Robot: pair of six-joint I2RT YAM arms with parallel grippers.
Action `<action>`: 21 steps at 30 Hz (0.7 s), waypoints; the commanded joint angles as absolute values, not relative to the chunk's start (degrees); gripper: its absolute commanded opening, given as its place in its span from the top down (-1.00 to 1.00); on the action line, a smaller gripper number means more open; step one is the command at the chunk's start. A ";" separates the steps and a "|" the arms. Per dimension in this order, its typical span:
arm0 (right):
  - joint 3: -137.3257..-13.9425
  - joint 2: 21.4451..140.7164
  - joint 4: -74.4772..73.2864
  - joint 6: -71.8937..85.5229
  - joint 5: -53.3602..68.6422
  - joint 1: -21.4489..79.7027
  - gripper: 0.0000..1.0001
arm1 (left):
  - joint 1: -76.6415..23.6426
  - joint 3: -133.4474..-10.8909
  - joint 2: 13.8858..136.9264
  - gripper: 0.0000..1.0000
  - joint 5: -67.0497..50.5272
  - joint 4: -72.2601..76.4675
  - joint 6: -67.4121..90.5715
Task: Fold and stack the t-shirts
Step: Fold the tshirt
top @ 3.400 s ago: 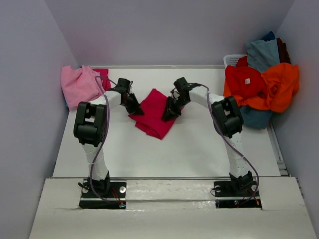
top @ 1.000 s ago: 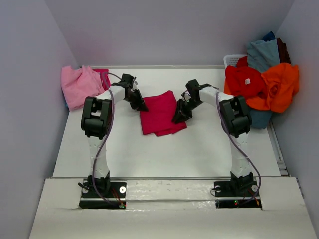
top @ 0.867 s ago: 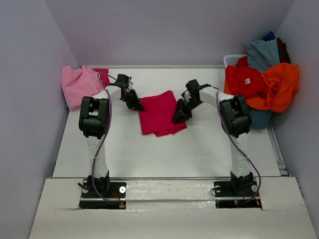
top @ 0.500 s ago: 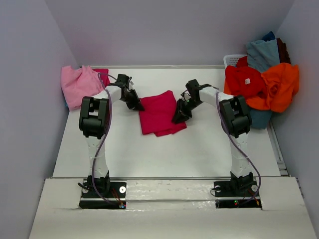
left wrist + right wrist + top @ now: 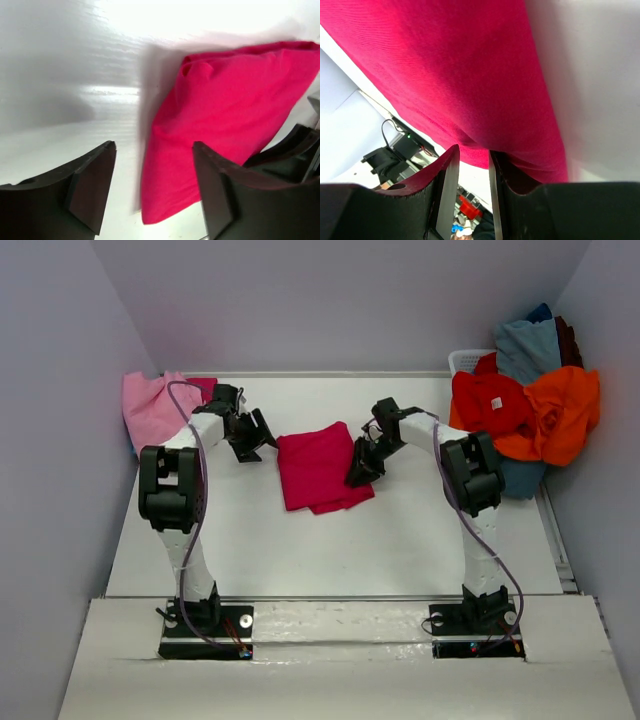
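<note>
Lying folded at the centre of the table [image 5: 330, 540], the soft, limp crimson-magenta t-shirt [image 5: 318, 472] is pinched at its right edge by the right gripper [image 5: 359, 470], while the left gripper [image 5: 255, 438] hangs spread, empty, just left; lifting likely wants both edges held.

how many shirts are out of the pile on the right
3: a crimson tee mid-table, a pink tee in the far left corner, and a magenta tee peeking out beside it. More may be hidden under the pink one.
</note>
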State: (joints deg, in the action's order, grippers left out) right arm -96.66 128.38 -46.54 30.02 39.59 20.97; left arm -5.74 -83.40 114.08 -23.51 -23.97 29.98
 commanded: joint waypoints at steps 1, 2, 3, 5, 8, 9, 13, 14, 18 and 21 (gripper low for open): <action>-99.14 126.92 -47.29 28.48 37.44 20.74 0.28 | -6.24 -78.68 107.14 -0.79 -25.74 -23.21 29.00; -99.14 126.48 -47.29 28.48 37.35 20.74 0.28 | -6.24 -77.36 106.36 -0.97 -28.54 -21.64 29.61; -99.23 126.39 -47.29 28.48 37.35 20.74 0.28 | -6.24 -75.78 106.09 -0.98 -30.13 -20.40 30.05; -99.40 126.30 -47.46 28.39 37.35 20.74 0.28 | -6.24 -70.94 105.04 -0.98 -32.94 -17.16 30.76; -98.88 125.95 -47.46 28.48 37.44 20.74 0.28 | -6.24 -65.05 103.28 -0.98 -35.59 -13.64 31.46; -98.70 125.77 -47.37 28.48 37.44 20.74 0.28 | -6.24 -63.82 103.01 -0.98 -36.38 -13.01 31.46; -97.83 122.36 -45.80 28.74 35.78 20.74 0.28 | -6.24 -56.79 100.82 -0.98 -39.55 -8.19 32.16; -97.47 121.47 -45.44 28.91 35.08 20.74 0.28 | -6.24 -55.99 100.55 -0.98 -39.72 -7.56 32.25; -96.33 117.43 -44.74 29.44 30.07 20.74 0.28 | -5.71 -53.18 100.37 -0.98 -42.01 -4.22 33.13; -93.35 113.31 -42.99 30.58 23.48 20.74 0.19 | -5.71 -52.38 101.33 -0.98 -42.89 -2.91 33.57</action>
